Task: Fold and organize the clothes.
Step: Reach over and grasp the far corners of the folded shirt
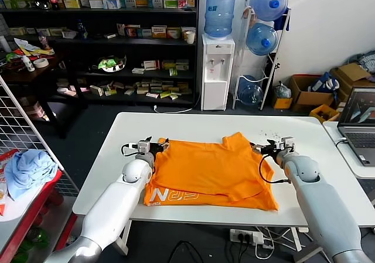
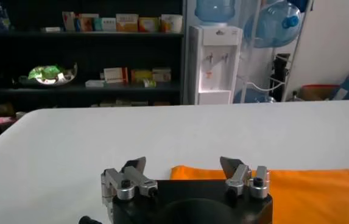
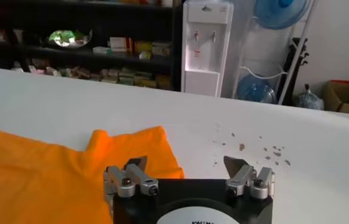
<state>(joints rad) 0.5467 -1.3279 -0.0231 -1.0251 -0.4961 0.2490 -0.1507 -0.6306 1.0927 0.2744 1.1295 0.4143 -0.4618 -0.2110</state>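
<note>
The orange T-shirt (image 1: 211, 172) lies partly folded on the white table (image 1: 193, 125), with white lettering showing at its near left corner (image 1: 176, 196). My left gripper (image 1: 153, 146) is open and empty at the shirt's far left corner; the left wrist view shows the orange edge (image 2: 308, 182) just beyond its spread jaws (image 2: 184, 165). My right gripper (image 1: 262, 147) is open and empty at the shirt's far right corner; the right wrist view shows the orange cloth (image 3: 52, 176) beside and under one finger (image 3: 135, 165).
A light blue cloth bundle (image 1: 28, 168) lies on a red stand at my left. A laptop (image 1: 358, 122) sits on a side table at the right. Shelves (image 1: 117, 46), a water dispenser (image 1: 217, 69) and bottles stand behind the table. Small dark crumbs (image 3: 253, 146) dot the table.
</note>
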